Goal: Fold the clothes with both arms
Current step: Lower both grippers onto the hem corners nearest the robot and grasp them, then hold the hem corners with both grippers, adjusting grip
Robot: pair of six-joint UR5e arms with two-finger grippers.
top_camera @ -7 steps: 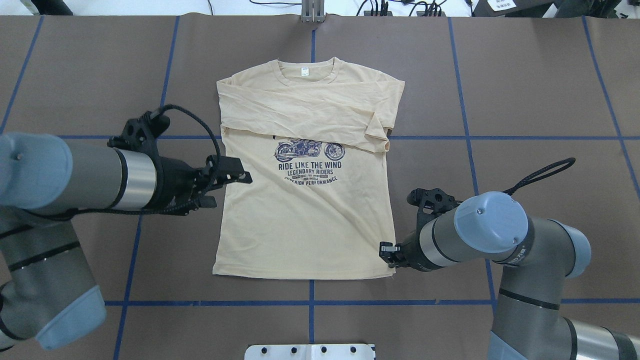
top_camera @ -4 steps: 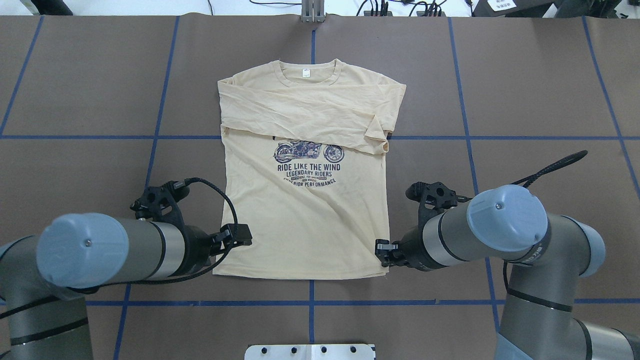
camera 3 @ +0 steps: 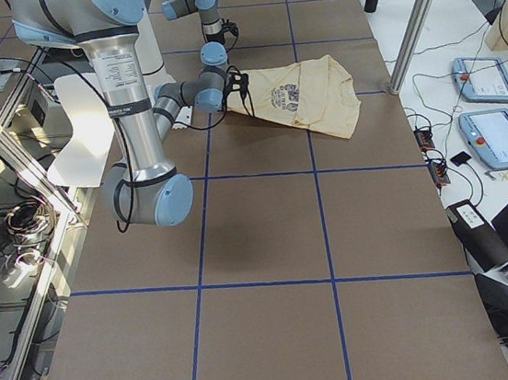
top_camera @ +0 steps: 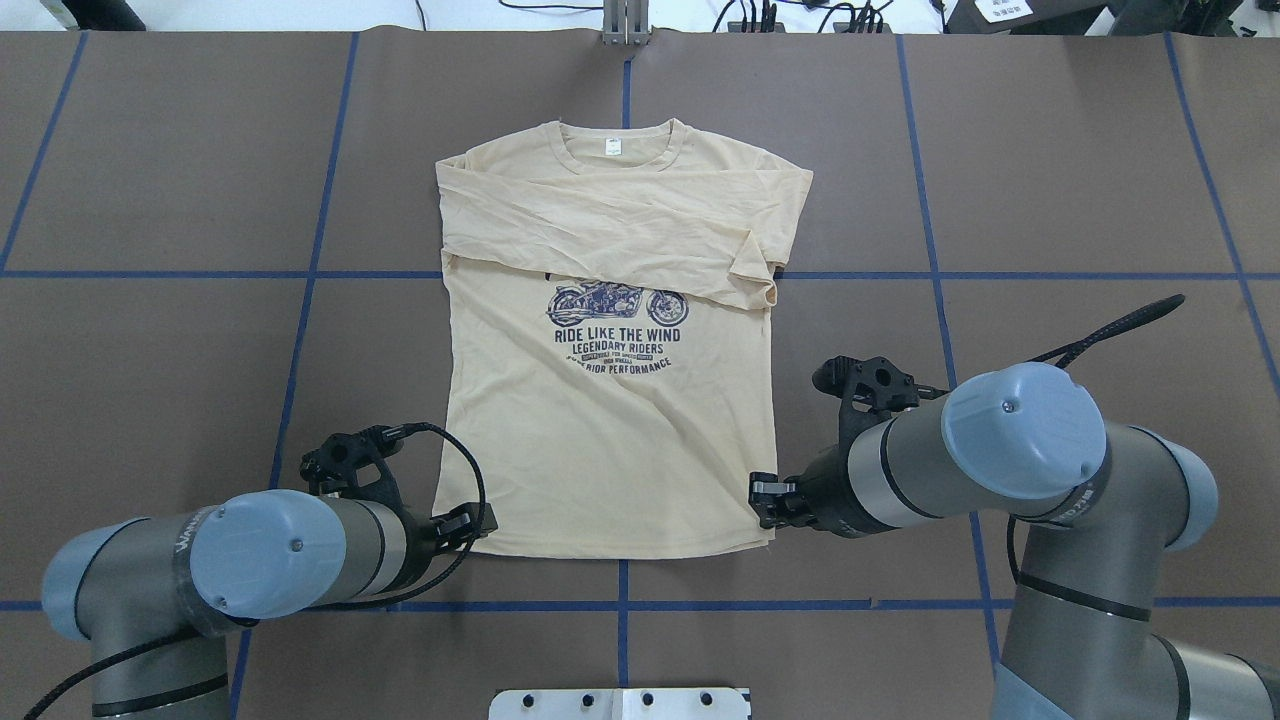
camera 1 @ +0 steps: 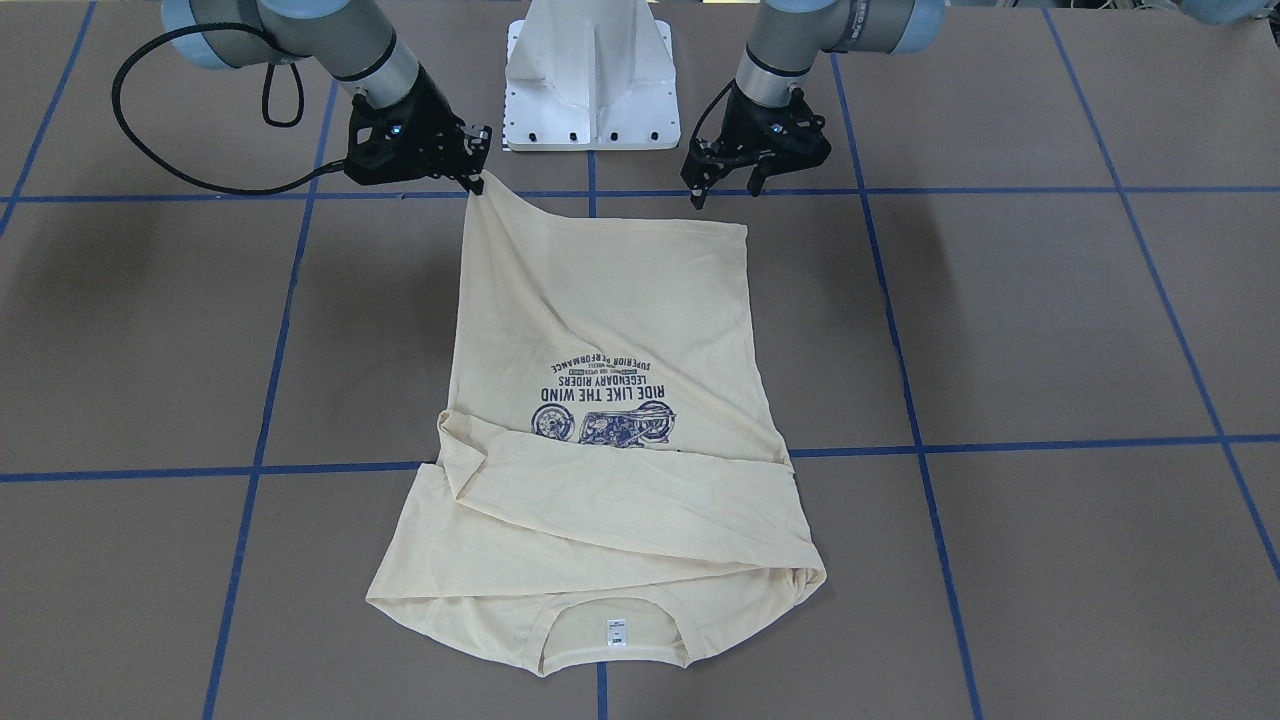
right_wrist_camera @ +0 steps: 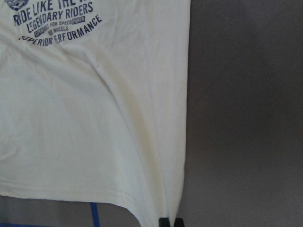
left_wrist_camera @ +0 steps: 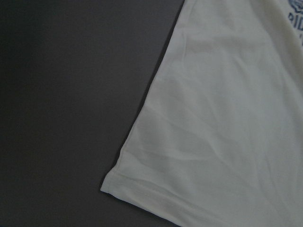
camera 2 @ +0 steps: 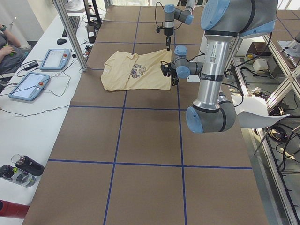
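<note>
Nearest the robot, we are seeing the white pedestal base (camera 1: 592,80) at the edge of the table (top_camera: 150,380), with an arm reaching out on either side of it. The right arm (top_camera: 1000,450) is bending down to the hem of the T-shirt (top_camera: 600,440). The right gripper (camera 1: 474,180) is pinching the hem corner on its side, jaws pressed together on the fabric. That corner is standing lifted off the table, and a ridge of cloth is running from it towards the print. In the right wrist view the dark fingertips (right_wrist_camera: 164,222) are showing at that same corner, at the bottom edge. The left arm (top_camera: 260,560) is reaching in low. The left gripper (camera 1: 724,192) is hovering just beside the other hem corner with its jaws spread, gripping nothing. The left wrist view is showing that corner lying flat on the brown surface.

Further out, the pale cream-yellow shirt is lying print side up in the middle of the table, across the blue tape lines (top_camera: 300,274), hem towards the robot. The navy motorcycle print (top_camera: 615,320) is showing at mid-chest. Beyond it, a long sleeve (top_camera: 600,235) is lying folded across the chest, its cuff resting at the edge on the right arm's side. Farthest out, the collar is pointing away from the robot, with the small white neck label (top_camera: 609,147) showing inside it.
</note>
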